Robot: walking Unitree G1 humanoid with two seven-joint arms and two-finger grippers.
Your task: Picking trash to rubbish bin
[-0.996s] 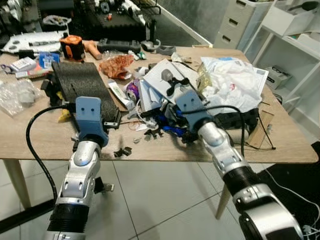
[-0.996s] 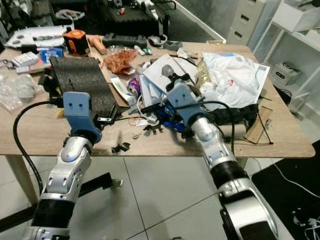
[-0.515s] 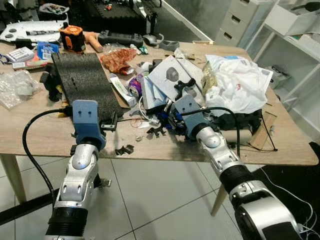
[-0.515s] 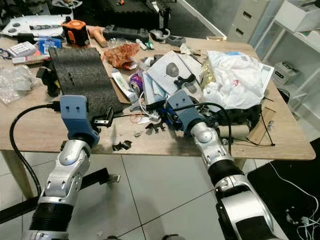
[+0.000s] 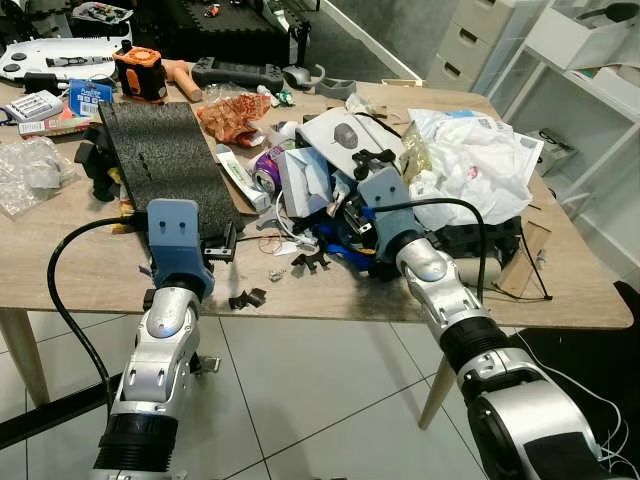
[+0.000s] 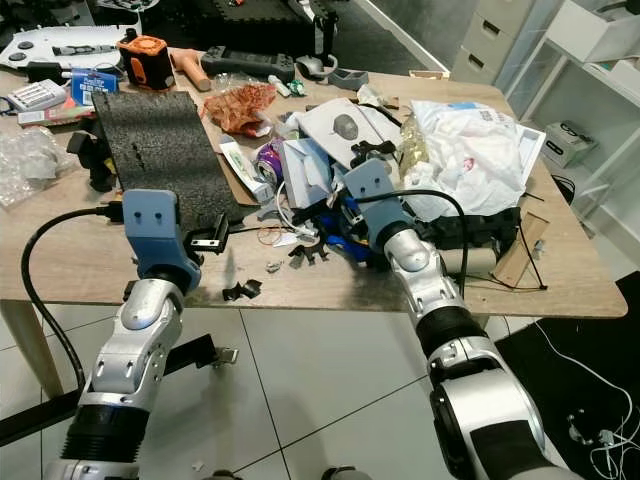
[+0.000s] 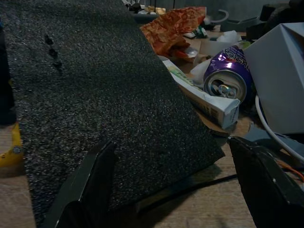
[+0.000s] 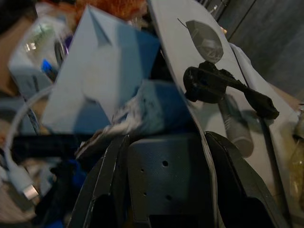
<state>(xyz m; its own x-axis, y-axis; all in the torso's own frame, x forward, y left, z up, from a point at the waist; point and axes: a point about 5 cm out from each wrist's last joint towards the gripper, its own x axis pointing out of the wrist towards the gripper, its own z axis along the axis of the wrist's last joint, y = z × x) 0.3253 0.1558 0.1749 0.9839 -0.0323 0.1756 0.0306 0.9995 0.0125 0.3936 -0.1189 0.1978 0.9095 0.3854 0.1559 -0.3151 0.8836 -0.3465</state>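
2 grippers | right gripper (image 8: pixel 164 142) closed on white panel in paper-and-box clutter (image 5: pixel 325 165), holding it | left gripper (image 7: pixel 173 185) open, empty, by black foam sheet (image 7: pixel 90 90)

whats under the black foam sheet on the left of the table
The black foam sheet lies on the wooden table. A brown cardboard edge sticks out beside its right side, and a yellow piece peeks out at its near corner. Anything beneath its middle is covered.
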